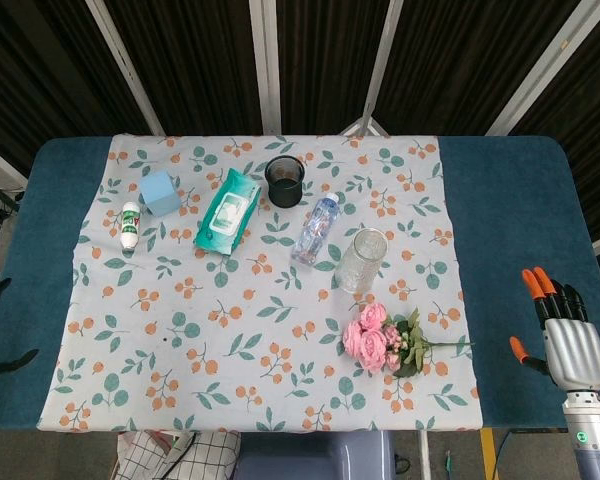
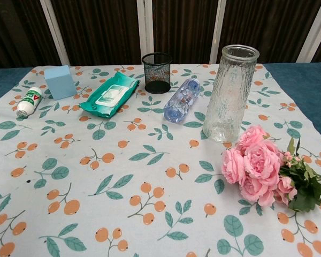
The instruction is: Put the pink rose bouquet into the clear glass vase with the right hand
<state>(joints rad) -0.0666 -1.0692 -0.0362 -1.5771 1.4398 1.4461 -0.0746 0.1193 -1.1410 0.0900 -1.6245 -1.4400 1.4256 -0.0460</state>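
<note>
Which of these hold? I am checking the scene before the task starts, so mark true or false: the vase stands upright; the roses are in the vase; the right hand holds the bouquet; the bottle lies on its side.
1. The clear glass vase stands upright: true.
2. The pink rose bouquet is in the vase: false, it lies on the tablecloth beside it.
3. The right hand holds the bouquet: false, it holds nothing.
4. The clear plastic water bottle lies on its side: true.
</note>
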